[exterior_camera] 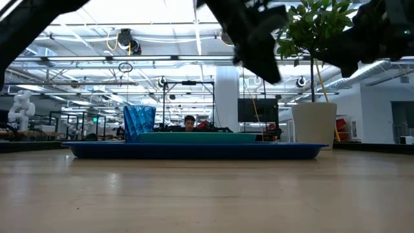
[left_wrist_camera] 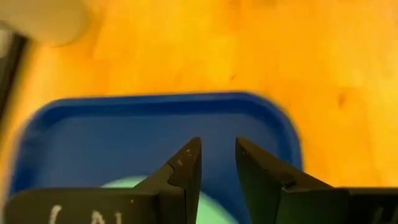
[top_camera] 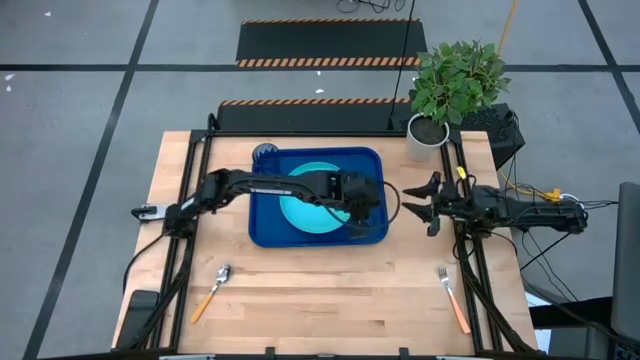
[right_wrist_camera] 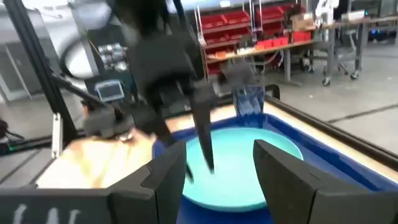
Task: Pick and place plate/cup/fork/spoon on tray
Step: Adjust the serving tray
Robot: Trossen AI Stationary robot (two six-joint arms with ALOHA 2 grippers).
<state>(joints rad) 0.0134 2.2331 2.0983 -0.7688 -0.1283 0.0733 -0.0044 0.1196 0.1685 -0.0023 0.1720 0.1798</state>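
Observation:
The dark blue tray (top_camera: pixel 265 228) lies in the middle of the table with the light cyan plate (top_camera: pixel 305 213) flat inside it. The blue cup (top_camera: pixel 265 153) stands upright at the tray's far left corner. My left gripper (top_camera: pixel 366 207) hovers open over the tray's right part, beside the plate's right edge; its wrist view (left_wrist_camera: pixel 217 163) shows the tray and the plate's edge under the fingers. My right gripper (top_camera: pixel 426 204) is open and empty just right of the tray, pointing at it. The spoon (top_camera: pixel 212 289) lies near the front left and the fork (top_camera: pixel 452 297) near the front right, both flat on the table.
A white pot (top_camera: pixel 428 136) with a green plant stands at the far right, behind my right gripper. Bare wood lies between the tray and the table's front edge (top_camera: pixel 330 300). The low view shows the tray's near wall (exterior_camera: pixel 194 151).

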